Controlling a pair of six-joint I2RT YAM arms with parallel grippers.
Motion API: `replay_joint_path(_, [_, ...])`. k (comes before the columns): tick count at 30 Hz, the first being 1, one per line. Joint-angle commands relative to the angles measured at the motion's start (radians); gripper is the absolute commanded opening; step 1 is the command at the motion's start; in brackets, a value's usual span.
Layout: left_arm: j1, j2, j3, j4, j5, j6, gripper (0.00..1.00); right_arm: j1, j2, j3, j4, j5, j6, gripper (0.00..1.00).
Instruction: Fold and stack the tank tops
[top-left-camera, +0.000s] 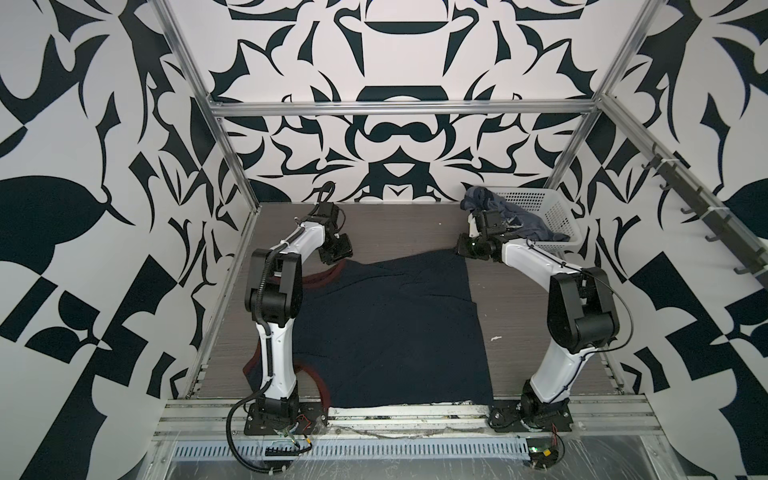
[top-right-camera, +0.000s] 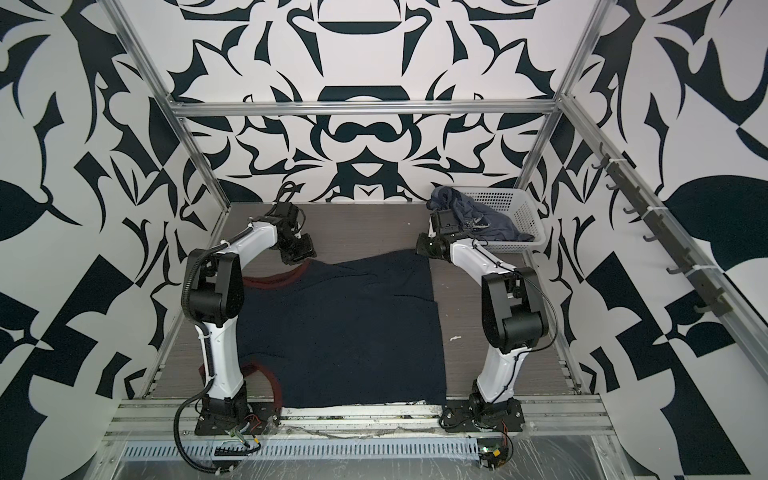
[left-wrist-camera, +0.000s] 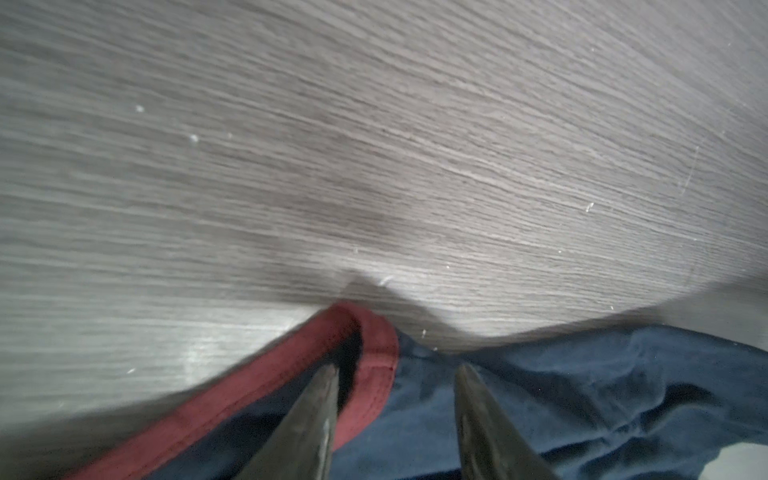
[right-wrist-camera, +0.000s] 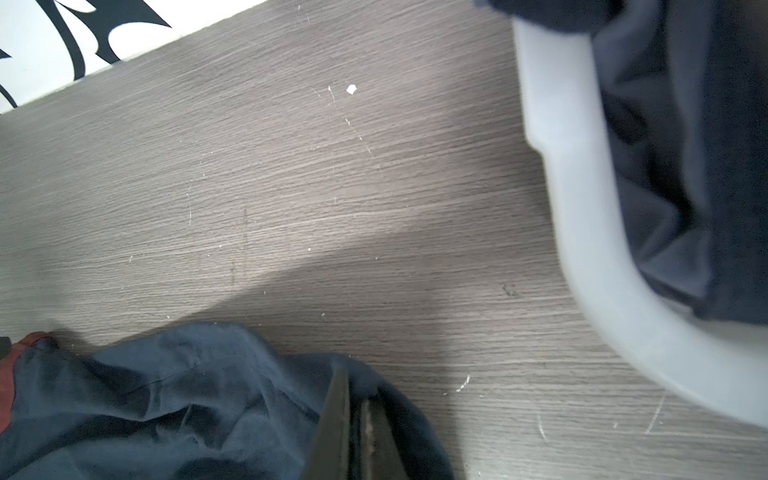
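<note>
**A:** Item one?

**B:** Navy tank top (top-left-camera: 386, 324), laid flat at the centre of the desk (top-left-camera: 519, 299). We read its long axis as running 9 to 3 o'clock, with the straps and red trim (left-wrist-camera: 365, 332) at the 9 end and the hem at the 3 end.

**A:** Item two?

**B:** Slate-blue tank top (top-left-camera: 511, 208), heaped in the white basket (top-left-camera: 557, 212) at 1 o'clock on the desk and draped over its rim. It is unfolded.

**A:** Jaws?

**B:** The left gripper (left-wrist-camera: 397, 370) is at the garment's 11 o'clock corner. Its jaws are spread astride the red-trimmed strap loop, and we see no pinch there. The right gripper (right-wrist-camera: 357, 386) is at the 1 o'clock corner, jaws pressed together on a bunch of navy cloth.

**A:** The relation that matters?

**B:** Both grippers sit on the far long edge, and the body of the cloth lies from them toward 6 o'clock. Each arm is nearer its own corner. We judge the coming move to be a straightening pull that carries the far edge toward 12. That needs the left jaws to grip the strap first, or else the edge would lift at one end only.
</note>
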Motion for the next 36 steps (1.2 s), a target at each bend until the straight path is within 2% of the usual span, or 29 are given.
replay_joint_path(1, [-0.002, 0.047, 0.036, -0.039, 0.015, 0.018, 0.48, -0.002, -0.035, -0.003, 0.024, -0.003, 0.001, 0.00])
replay_joint_path(8, [-0.001, 0.064, 0.042, -0.036, 0.018, 0.005, 0.39, -0.003, -0.046, -0.006, 0.021, -0.002, 0.000, 0.00])
replay_joint_path(13, [-0.002, 0.036, 0.032, -0.021, 0.002, -0.009, 0.23, -0.003, -0.049, -0.007, 0.016, 0.000, -0.002, 0.00])
replay_joint_path(20, [-0.001, -0.086, 0.009, 0.030, -0.083, -0.028, 0.01, -0.003, -0.049, 0.039, -0.025, 0.024, -0.009, 0.00])
replay_joint_path(25, [0.012, -0.164, -0.009, 0.106, -0.112, -0.043, 0.00, -0.009, -0.012, 0.120, -0.078, 0.049, -0.013, 0.00])
replay_joint_path(30, [0.052, -0.154, -0.019, 0.133, -0.089, -0.085, 0.00, -0.030, 0.047, 0.182, -0.100, 0.039, -0.004, 0.00])
replay_joint_path(34, [0.079, -0.186, -0.108, 0.208, -0.071, -0.111, 0.00, -0.058, 0.071, 0.190, -0.086, -0.003, 0.019, 0.00])
replay_joint_path(36, [0.094, -0.219, -0.170, 0.274, -0.049, -0.132, 0.00, -0.078, 0.079, 0.188, -0.064, -0.060, 0.041, 0.00])
